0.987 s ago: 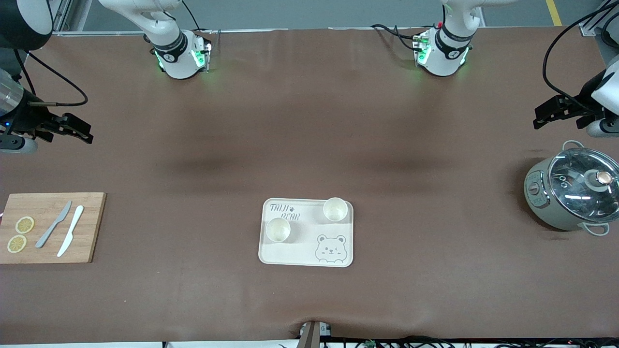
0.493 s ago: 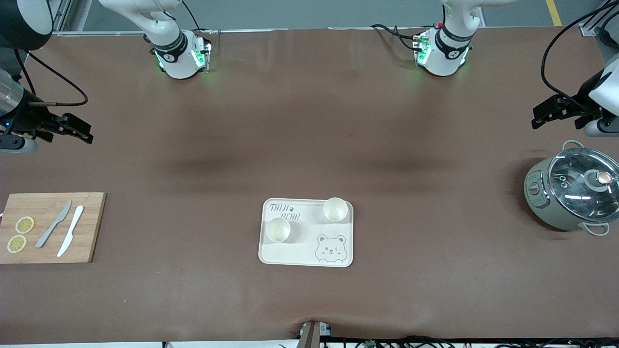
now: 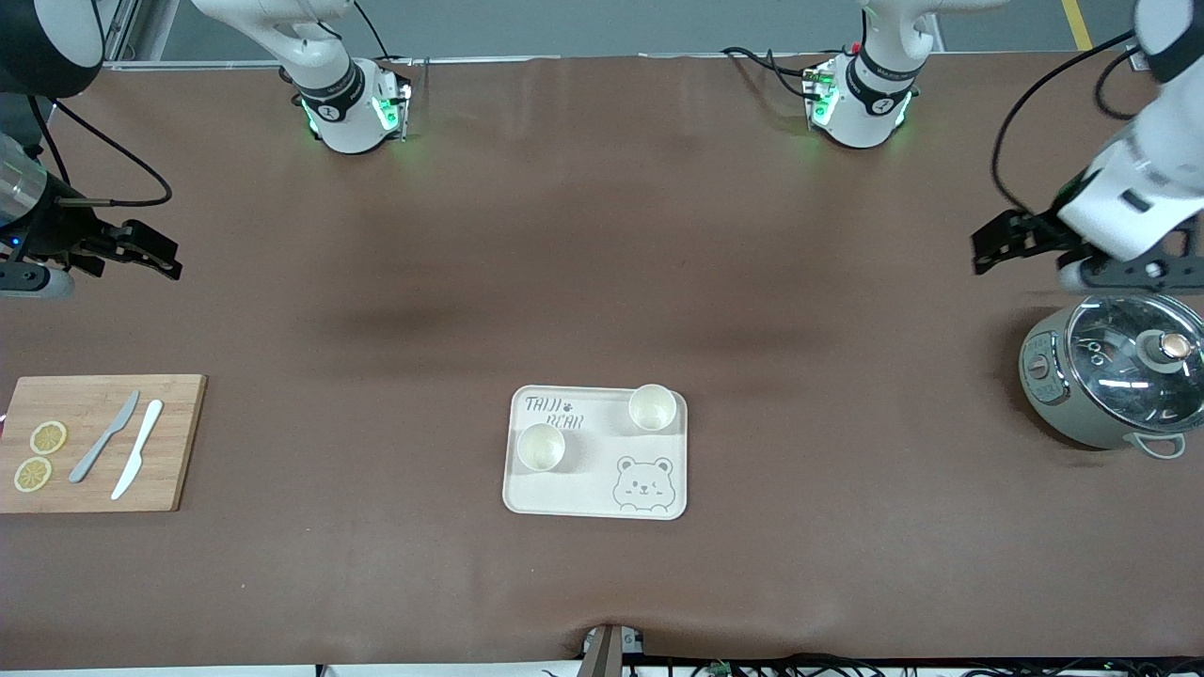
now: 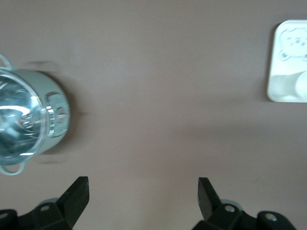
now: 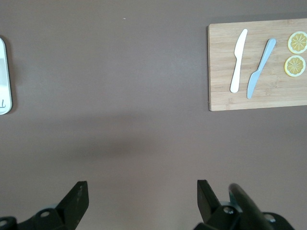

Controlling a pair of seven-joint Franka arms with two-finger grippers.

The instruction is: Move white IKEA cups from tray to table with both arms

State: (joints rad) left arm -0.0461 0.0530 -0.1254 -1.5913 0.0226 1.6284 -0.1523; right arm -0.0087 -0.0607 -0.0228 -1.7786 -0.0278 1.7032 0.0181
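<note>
So far none of the task appears done: both white cups sit on the tray (image 3: pixel 594 489), which lies on the brown table (image 3: pixel 602 282) near the middle, toward the front camera's side. One cup (image 3: pixel 652 407) stands at the tray's corner toward the left arm's end and farther from the front camera. The other cup (image 3: pixel 541 447) stands nearer that camera, toward the right arm's end, just below the printed words. Neither cup is touched by anything.

The left gripper (image 3: pixel 999 243) hangs over bare table near the left arm's end, high up and to one side of a grey-green cooking pot (image 3: pixel 1110 376) with a glass lid; its two black fingers are spread wide with nothing between them, as the left wrist view also shows (image 4: pixel 143 196). The right gripper (image 3: pixel 150 254) hangs over bare table at the right arm's end, fingers likewise spread and empty (image 5: pixel 142 199). Both are well apart from the tray, so each cup has yet to be reached, gripped, lifted and set down on the table.

Writing: the tray carries grey lettering reading "TAIJI BEAR" with a small paw mark, and a drawing of a bear's face. A wooden cutting board (image 3: pixel 169 489) holds two knives (image 3: pixel 122 442) and two lemon slices (image 3: pixel 39 456); no writing is readable there or on the pot.
</note>
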